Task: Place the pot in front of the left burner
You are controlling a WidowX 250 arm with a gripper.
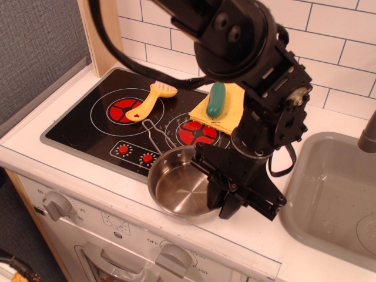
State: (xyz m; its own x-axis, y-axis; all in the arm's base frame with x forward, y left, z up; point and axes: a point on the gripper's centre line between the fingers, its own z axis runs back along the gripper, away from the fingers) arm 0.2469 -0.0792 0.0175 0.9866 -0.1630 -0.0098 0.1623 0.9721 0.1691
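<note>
The pot [175, 189], a shiny steel saucepan, sits at the front edge of the black cooktop [79, 126], half on the white counter, in front of the right burner [198, 133]. Its wire loop handle [153, 134] points back and left. My gripper [222, 198] is at the pot's right rim, with one finger inside the bowl and one outside, shut on the rim. The left burner [117, 110], with its small red centre and white rings, lies back left of the pot, and a yellow brush [150, 100] lies across it.
A green item [216, 98] lies on a yellow cloth [234, 106] behind the right burner. A grey sink [329, 194] is at the right. Two printed red dials [135, 154] sit at the cooktop's front. The oven knobs [56, 204] are below the counter edge.
</note>
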